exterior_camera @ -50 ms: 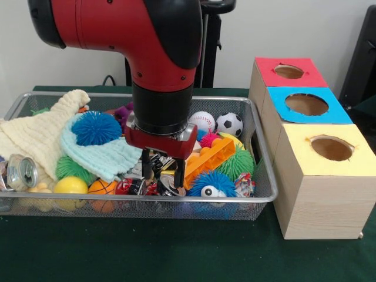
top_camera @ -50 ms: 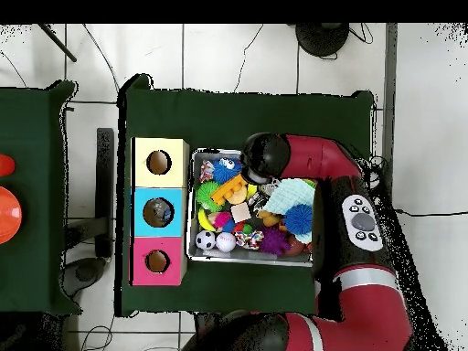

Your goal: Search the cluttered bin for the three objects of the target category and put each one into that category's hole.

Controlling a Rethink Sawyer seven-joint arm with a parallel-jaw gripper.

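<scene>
My gripper [exterior_camera @ -50 ms: 161, 171] reaches down into the wire bin [exterior_camera @ -50 ms: 262, 197], near its front middle. Its fingers [exterior_camera @ -50 ms: 145, 166] stand apart, so it is open, with small dark and metallic clutter between and below the tips. I cannot tell whether they touch any item. An orange toy brick [exterior_camera @ -50 ms: 211, 157] lies just to the right. To the left are an orange mini basketball [exterior_camera @ -50 ms: 103, 187] and a yellow ball [exterior_camera @ -50 ms: 70, 185]. Three wooden boxes stand beside the bin, with a red hole top [exterior_camera @ -50 ms: 289, 71], a blue one [exterior_camera @ -50 ms: 306, 104] and a yellow one [exterior_camera @ -50 ms: 332, 148]. In the overhead view the arm [top_camera @ -50 ms: 265, 155] covers the gripper.
Also in the bin are a cream cloth [exterior_camera @ -50 ms: 41, 132], a pale blue cloth [exterior_camera @ -50 ms: 108, 155], spiky balls in blue [exterior_camera @ -50 ms: 96, 127] and green [exterior_camera @ -50 ms: 238, 163], a baseball [exterior_camera @ -50 ms: 202, 121], a soccer ball [exterior_camera @ -50 ms: 229, 124] and a can [exterior_camera @ -50 ms: 22, 171]. The bin [top_camera @ -50 ms: 194, 206] adjoins the boxes [top_camera @ -50 ms: 158, 212].
</scene>
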